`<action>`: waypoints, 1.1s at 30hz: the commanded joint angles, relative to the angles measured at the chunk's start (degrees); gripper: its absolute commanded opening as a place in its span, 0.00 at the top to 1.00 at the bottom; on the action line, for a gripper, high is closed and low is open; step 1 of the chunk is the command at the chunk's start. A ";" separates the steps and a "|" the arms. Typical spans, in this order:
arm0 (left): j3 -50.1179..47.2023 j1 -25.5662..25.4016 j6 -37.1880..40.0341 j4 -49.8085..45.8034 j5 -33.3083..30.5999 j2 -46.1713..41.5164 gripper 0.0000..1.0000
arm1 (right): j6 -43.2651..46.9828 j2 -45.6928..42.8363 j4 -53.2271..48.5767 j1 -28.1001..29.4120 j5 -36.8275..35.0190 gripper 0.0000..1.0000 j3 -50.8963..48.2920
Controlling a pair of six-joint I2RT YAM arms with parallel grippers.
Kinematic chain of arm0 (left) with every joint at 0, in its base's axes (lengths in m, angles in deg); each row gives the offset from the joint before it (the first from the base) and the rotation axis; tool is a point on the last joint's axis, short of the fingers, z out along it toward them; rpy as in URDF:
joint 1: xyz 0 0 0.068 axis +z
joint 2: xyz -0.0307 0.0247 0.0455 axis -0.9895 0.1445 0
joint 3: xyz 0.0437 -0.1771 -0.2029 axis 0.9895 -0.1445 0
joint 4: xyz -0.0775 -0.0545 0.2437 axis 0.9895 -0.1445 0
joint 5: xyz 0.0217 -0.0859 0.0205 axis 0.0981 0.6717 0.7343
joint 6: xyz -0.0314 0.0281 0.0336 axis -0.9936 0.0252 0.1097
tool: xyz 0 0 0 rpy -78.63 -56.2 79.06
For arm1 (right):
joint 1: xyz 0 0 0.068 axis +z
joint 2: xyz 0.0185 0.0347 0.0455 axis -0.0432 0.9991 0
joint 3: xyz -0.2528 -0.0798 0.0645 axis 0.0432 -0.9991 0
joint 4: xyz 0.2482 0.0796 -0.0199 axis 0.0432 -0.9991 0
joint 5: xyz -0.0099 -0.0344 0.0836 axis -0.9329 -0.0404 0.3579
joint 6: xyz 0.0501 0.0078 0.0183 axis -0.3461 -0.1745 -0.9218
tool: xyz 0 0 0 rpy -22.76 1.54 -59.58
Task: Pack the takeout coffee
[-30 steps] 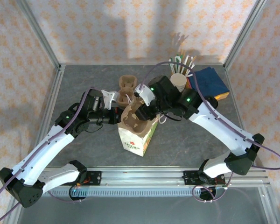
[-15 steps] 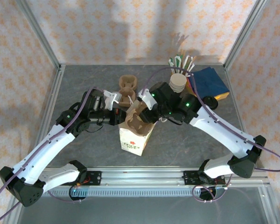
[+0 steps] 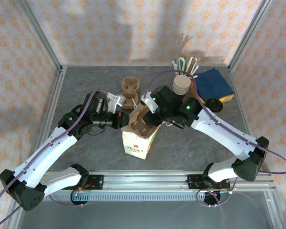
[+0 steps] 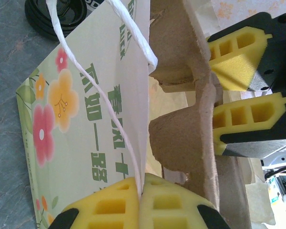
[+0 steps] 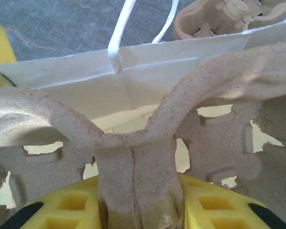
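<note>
Coffee (image 3: 213, 104) sits on the desk (image 3: 195, 143) at the right, black lid up. It is just beside the blue napkins (image 3: 213, 82) and partly behind my right arm. Neither claw is on it, and it is well apart from the bag (image 3: 137, 142), so it's not packed yet.

Change over the last second: the carrier (image 3: 140, 121) has gone a little lower in the bag's mouth. The bag now stands straighter, and my right arm has moved down with the carrier.

Right claw (image 5: 139, 200) is clamped on the carrier's centre ridge, a yellow pad on each side. Left claw (image 4: 140, 191) is pinched together on the white handle (image 4: 128, 95) at the bag rim, keeping the mouth open.

The carrier tops still poke above the rim, so I judge it only part-way in. I read this as carrier first, coffee after. Next I would push the carrier down, let go, then reach right for the coffee. Risk: the pulp edges could snag the thin bag wall.

A spare carrier (image 3: 129, 90) lies behind the bag, and a cup stack (image 3: 181, 85) stands near the napkins.
</note>
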 commanded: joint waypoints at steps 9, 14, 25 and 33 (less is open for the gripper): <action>-0.32 -0.39 3.76 -0.18 3.31 0.64 1.00 | -0.20 5.08 -2.48 0.08 -4.86 0.66 -1.20; 0.68 -0.31 4.86 -1.06 1.47 0.75 1.00 | -0.13 5.20 -2.02 0.08 -5.79 0.66 -2.76; 0.87 -0.32 6.25 -0.82 1.72 1.35 1.00 | -0.94 4.33 -2.27 0.08 -8.97 0.66 -5.26; 1.41 -0.30 7.49 -1.72 2.08 2.29 1.00 | -1.51 3.92 -2.88 0.08 -8.22 0.66 -3.50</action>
